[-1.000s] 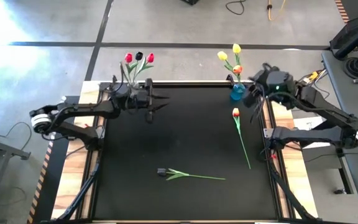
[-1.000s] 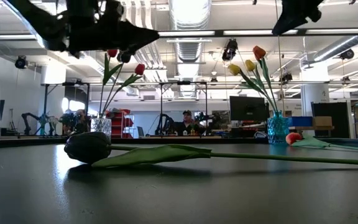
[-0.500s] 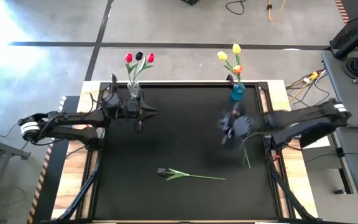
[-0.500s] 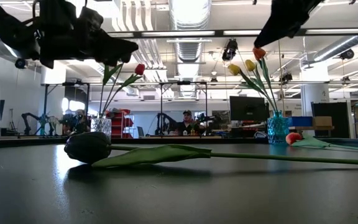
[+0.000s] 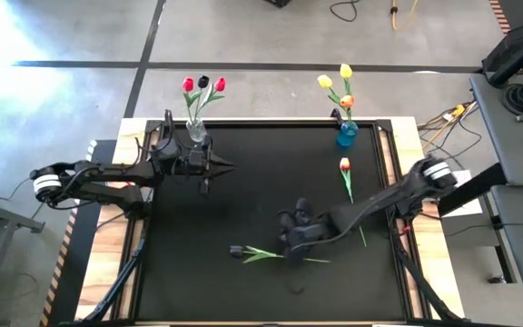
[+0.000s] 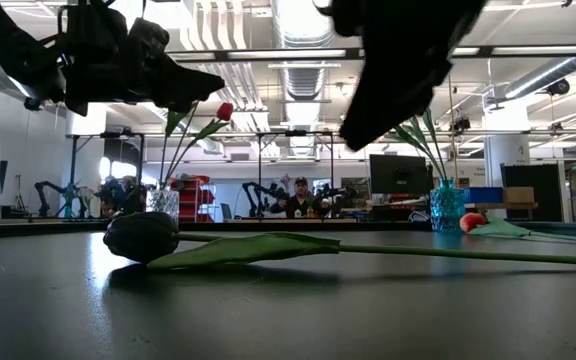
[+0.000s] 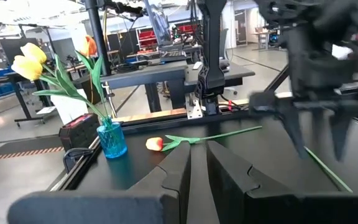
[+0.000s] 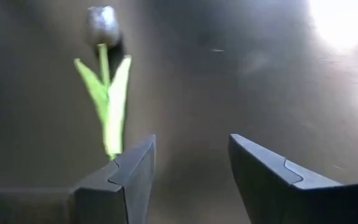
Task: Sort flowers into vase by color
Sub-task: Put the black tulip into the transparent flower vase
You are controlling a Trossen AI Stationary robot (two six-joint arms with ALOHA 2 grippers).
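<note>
A near-black tulip (image 5: 236,250) lies flat on the black mat (image 5: 261,195), its green stem (image 5: 309,260) running toward the right. My right gripper (image 5: 287,247) hovers open above that stem; in the right wrist view the dark head (image 8: 101,25) and leaves (image 8: 107,99) lie ahead of its fingers. An orange-red tulip (image 5: 344,164) lies on the mat near the right edge. The blue vase (image 5: 346,134) holds yellow and orange tulips. The clear vase (image 5: 194,133) holds red and dark ones. My left gripper (image 5: 228,164) hangs shut and empty beside the clear vase.
The two vases stand at the mat's far edge, one toward each corner. The orange-red tulip's long stem (image 5: 357,218) runs toward the near edge beside my right arm. Bare mat lies across the middle and the near left. A person sits far behind the table (image 6: 300,195).
My right gripper has swung from beside the blue vase at the far right to the near middle, sinking and tipping downward over the near-black tulip. My left gripper has shut, dropped a little and drawn back slightly toward the left edge. No flower has moved.
</note>
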